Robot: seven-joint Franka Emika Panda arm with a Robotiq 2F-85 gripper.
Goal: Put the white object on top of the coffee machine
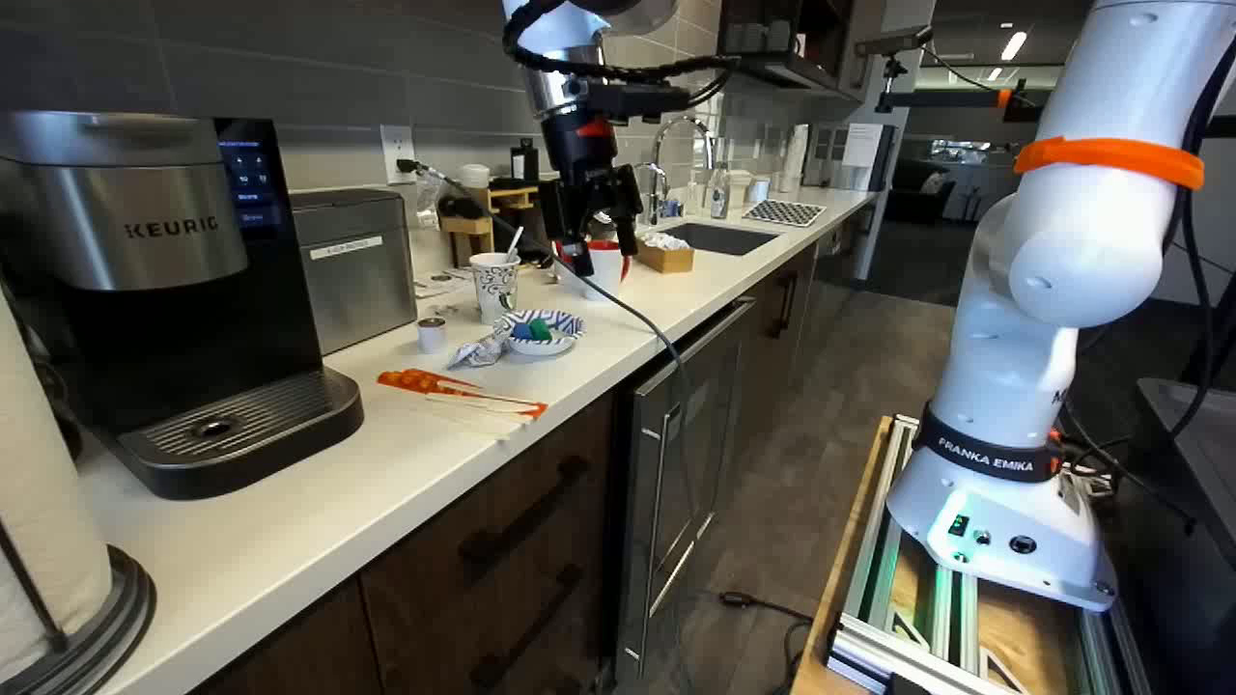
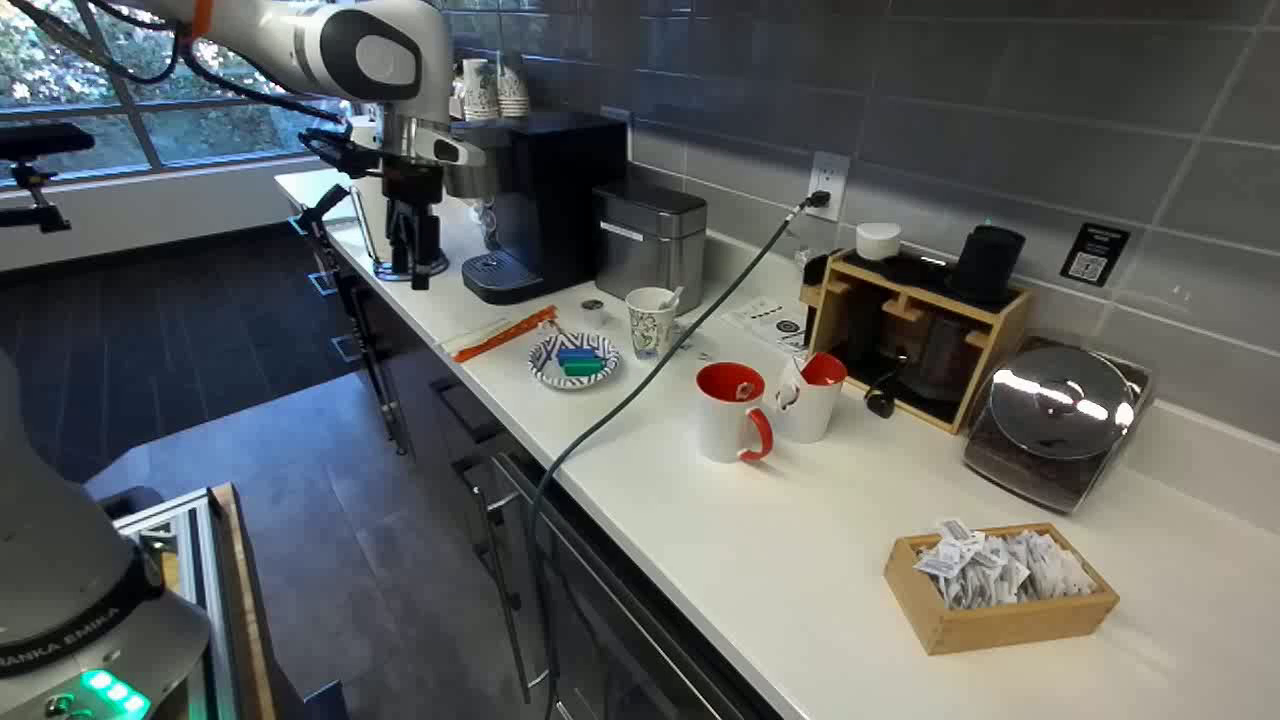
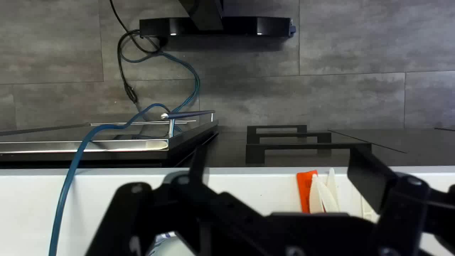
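Note:
The white object [image 2: 878, 241], a small rounded cup-like item, sits on top of a wooden rack against the wall; it also shows in an exterior view [image 1: 473, 175]. It is out of the wrist view. The coffee machine [image 1: 126, 217], a large black and silver Keurig, stands on the counter in both exterior views [image 2: 570, 200]. My gripper [image 1: 605, 253] is open and empty, raised over the counter's front side, well away from the rack [image 2: 410, 272]. In the wrist view its black fingers [image 3: 280, 170] are wide apart, with orange and white plastic cutlery on the counter below.
A steel box [image 2: 652, 235] stands beside the machine. A patterned dish [image 2: 573, 360], a paper cup [image 2: 650, 322], a small pod [image 1: 432, 335] and red-lined mugs [image 2: 728, 425] stand on the counter. A cable [image 2: 640, 385] crosses from the wall outlet over the front edge. A paper-towel roll [image 1: 39, 502] is near the machine.

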